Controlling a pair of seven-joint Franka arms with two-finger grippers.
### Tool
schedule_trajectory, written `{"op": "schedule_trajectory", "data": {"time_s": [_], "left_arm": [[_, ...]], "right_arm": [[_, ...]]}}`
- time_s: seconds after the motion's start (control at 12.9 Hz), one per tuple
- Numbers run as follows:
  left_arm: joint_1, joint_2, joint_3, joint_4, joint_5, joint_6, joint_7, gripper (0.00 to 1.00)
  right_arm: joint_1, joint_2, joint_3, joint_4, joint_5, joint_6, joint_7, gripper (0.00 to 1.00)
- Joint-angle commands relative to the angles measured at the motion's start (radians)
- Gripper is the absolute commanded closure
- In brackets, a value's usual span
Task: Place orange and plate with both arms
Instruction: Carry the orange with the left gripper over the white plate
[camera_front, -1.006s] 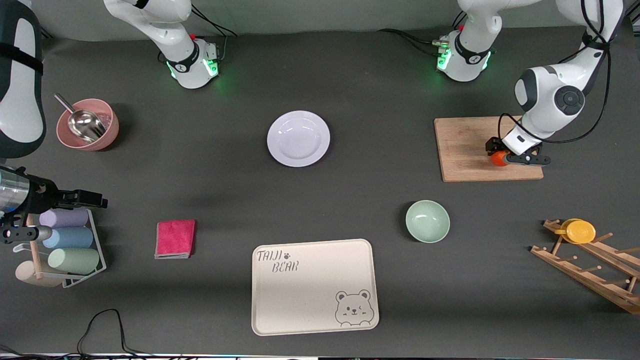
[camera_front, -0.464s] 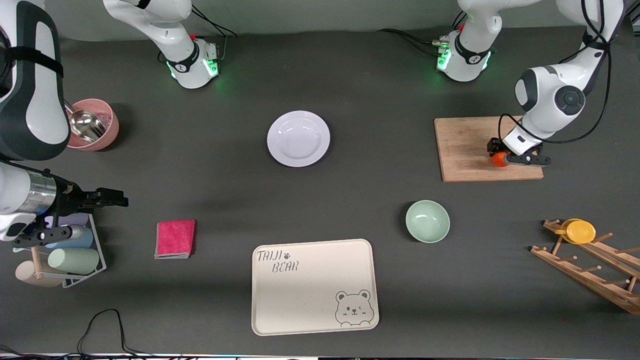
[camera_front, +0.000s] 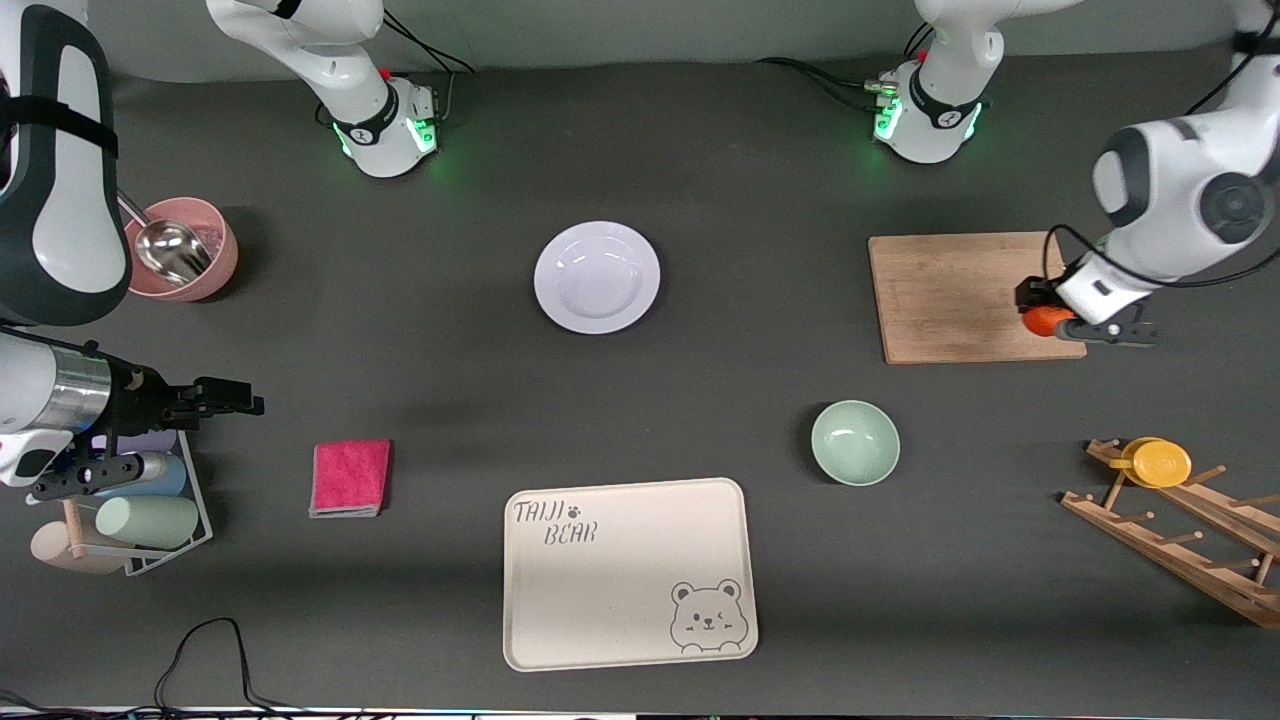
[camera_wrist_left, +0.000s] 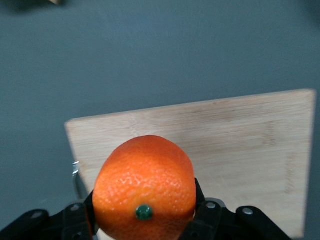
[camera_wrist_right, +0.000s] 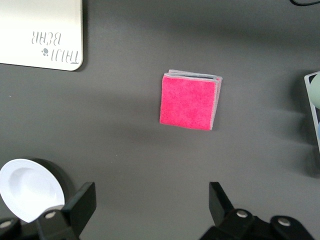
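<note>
The orange (camera_front: 1043, 320) hangs just over the wooden cutting board's (camera_front: 950, 295) corner at the left arm's end of the table. My left gripper (camera_front: 1052, 323) is shut on it. In the left wrist view the orange (camera_wrist_left: 145, 185) fills the space between the black fingers, with the board (camera_wrist_left: 240, 145) below. The white plate (camera_front: 597, 277) lies alone mid-table, between the two bases. My right gripper (camera_front: 235, 402) hovers high over the right arm's end of the table and is open. In its wrist view the right gripper (camera_wrist_right: 150, 205) holds nothing, and the plate (camera_wrist_right: 30, 190) shows at the edge.
A pale green bowl (camera_front: 855, 442) and a cream bear tray (camera_front: 628, 572) sit nearer the camera than the plate. A pink cloth (camera_front: 350, 478) lies beside a rack of cups (camera_front: 140, 520). Also present are a pink bowl with a scoop (camera_front: 180, 250) and a wooden rack with a yellow cup (camera_front: 1160, 465).
My left gripper closed on the orange, lifted it off the board and carried it toward the board's corner. My right arm drifted a little toward the table's middle.
</note>
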Motion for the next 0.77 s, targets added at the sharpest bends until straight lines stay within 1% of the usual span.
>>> {"op": "schedule_trajectory", "data": {"time_s": [0.0,0.08,0.23,0.31,0.39,0.46,0.7], "left_arm": [[-0.002,-0.076,-0.001,0.134,0.004,-0.201,0.012,0.51],[-0.002,-0.077,-0.001,0.191,0.004,-0.269,0.014,0.51],[-0.004,-0.079,-0.006,0.262,0.001,-0.351,0.006,0.51],[-0.004,-0.081,-0.030,0.289,-0.008,-0.386,-0.006,0.51],[-0.004,-0.079,-0.069,0.327,-0.015,-0.426,-0.058,0.51],[-0.005,-0.078,-0.125,0.354,-0.015,-0.450,-0.147,0.51],[-0.005,-0.070,-0.364,0.386,-0.068,-0.461,-0.441,0.51]], "right_arm": [[0.007,0.007,-0.003,0.018,0.025,-0.016,0.007,0.00],[0.004,0.008,-0.003,0.018,0.049,-0.016,0.007,0.00],[-0.001,0.013,-0.004,0.009,0.140,-0.018,0.008,0.00],[0.004,0.014,-0.004,0.010,0.155,-0.018,0.008,0.00],[0.009,0.014,-0.004,0.010,0.157,-0.018,0.008,0.00],[0.012,0.014,-0.003,0.007,0.167,-0.018,0.008,0.00],[0.013,0.014,-0.003,-0.017,0.201,-0.019,0.007,0.00]]}}
